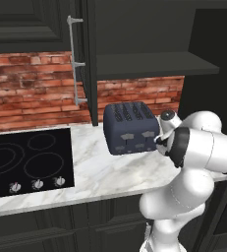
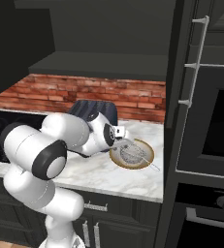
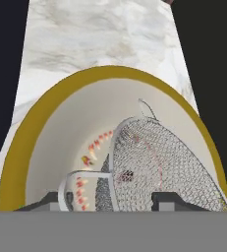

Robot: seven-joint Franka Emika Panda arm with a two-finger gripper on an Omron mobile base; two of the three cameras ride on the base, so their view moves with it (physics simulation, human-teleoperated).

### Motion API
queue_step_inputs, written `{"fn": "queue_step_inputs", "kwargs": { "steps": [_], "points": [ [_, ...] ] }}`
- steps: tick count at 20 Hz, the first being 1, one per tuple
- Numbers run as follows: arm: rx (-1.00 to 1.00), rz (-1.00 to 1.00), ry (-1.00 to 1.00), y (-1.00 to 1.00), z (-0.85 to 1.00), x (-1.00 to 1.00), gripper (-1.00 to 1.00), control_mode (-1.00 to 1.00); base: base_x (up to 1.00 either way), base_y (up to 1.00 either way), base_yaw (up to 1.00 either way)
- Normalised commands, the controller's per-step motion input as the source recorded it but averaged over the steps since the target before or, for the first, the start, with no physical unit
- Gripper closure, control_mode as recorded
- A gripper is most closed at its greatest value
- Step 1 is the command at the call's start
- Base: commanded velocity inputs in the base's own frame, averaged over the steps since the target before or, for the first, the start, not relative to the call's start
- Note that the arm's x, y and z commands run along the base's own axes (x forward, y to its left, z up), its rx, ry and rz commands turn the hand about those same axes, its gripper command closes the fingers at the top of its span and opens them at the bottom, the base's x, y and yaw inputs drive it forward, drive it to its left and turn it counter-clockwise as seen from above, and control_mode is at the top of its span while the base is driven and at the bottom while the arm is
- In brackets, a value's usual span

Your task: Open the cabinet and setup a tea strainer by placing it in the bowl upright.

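Wire-mesh tea strainer point(image 3: 159, 167) inside round speckled bowl point(image 3: 46, 128).

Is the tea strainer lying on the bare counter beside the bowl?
No: the tea strainer sits inside the bowl, its mesh basket within the rim.

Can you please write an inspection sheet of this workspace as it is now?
Surface: white marble counter, black cooktop set into it.
Job's things: tea strainer lies in the bowl; cabinet doors open.
Clutter: dark blue toaster on the counter.
Claw: claw just over the strainer, jaws apart, one finger beside the mesh.
Cables: nothing seen.
Surroundings: red brick wall, built-in oven.
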Motion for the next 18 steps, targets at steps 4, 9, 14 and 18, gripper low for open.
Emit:
{"fn": "queue_step_inputs", "kwargs": {
  "steps": [4, 9, 14, 18],
  "points": [
    [0.00, 0.00, 0.00, 0.00, 0.00, 0.04, -1.00, -1.00, 0.00, 0.00, 0.00],
    [0.00, 0.00, 0.00, 0.00, 0.00, 0.00, -1.00, -1.00, 0.00, 0.00, 0.00],
    [0.00, 0.00, 0.00, 0.03, 0.00, 0.00, -1.00, -1.00, 0.00, 0.00, 0.00],
    [0.00, 0.00, 0.00, 0.19, 0.01, 0.00, -1.00, -1.00, 0.00, 0.00, 0.00]
  ]
}}
